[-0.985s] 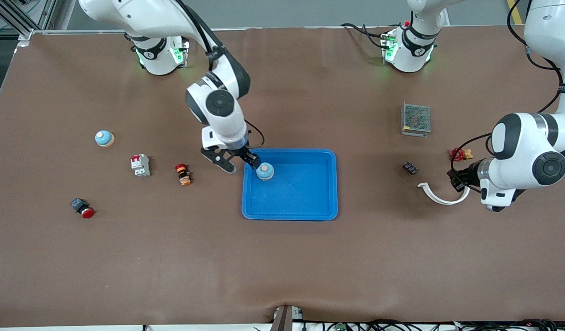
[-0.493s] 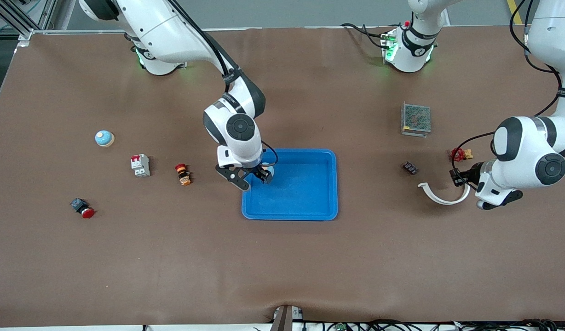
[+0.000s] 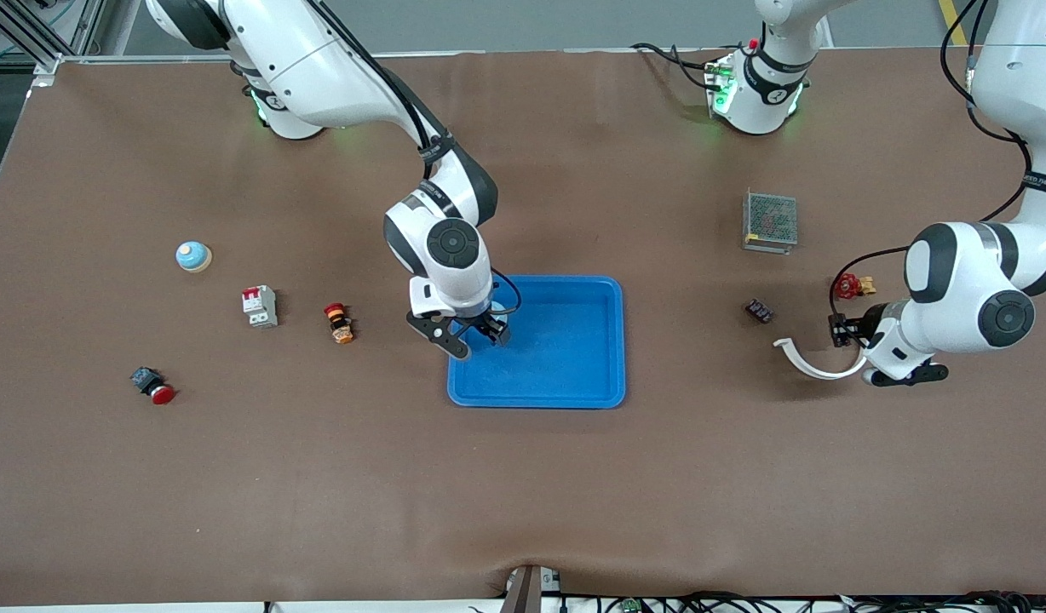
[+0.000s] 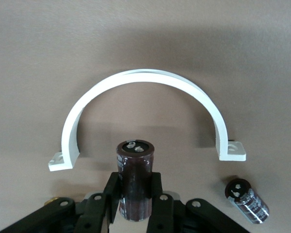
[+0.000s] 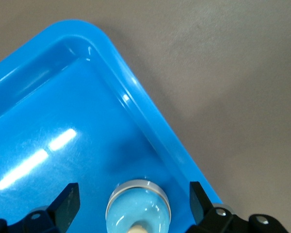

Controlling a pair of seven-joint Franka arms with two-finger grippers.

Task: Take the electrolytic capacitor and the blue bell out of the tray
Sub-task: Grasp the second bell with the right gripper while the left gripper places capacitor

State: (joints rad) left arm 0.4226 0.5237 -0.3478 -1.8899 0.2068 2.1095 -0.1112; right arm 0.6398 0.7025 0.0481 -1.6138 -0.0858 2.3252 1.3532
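A light blue bell (image 5: 138,211) with a tan button sits in the blue tray (image 3: 618,340), in the corner nearest the right arm; the tray's rim shows in the right wrist view (image 5: 150,121). My right gripper (image 3: 476,334) is open, hanging right over the bell with a finger on each side (image 5: 133,196). It hides the bell in the front view. My left gripper (image 3: 840,329) is shut on a dark brown capacitor (image 4: 135,179), beside a white curved clamp (image 3: 817,363). A second capacitor (image 4: 247,201) lies on the table. A second bell (image 3: 192,255) stands toward the right arm's end.
A metal mesh box (image 3: 770,221) and a red and yellow part (image 3: 853,285) lie toward the left arm's end. A circuit breaker (image 3: 260,306), an orange and red button (image 3: 339,323) and a red push button (image 3: 153,386) lie toward the right arm's end.
My right gripper has moved from beside the tray's edge to over the bell and now covers it. My left arm's wrist has shifted a little with the capacitor held.
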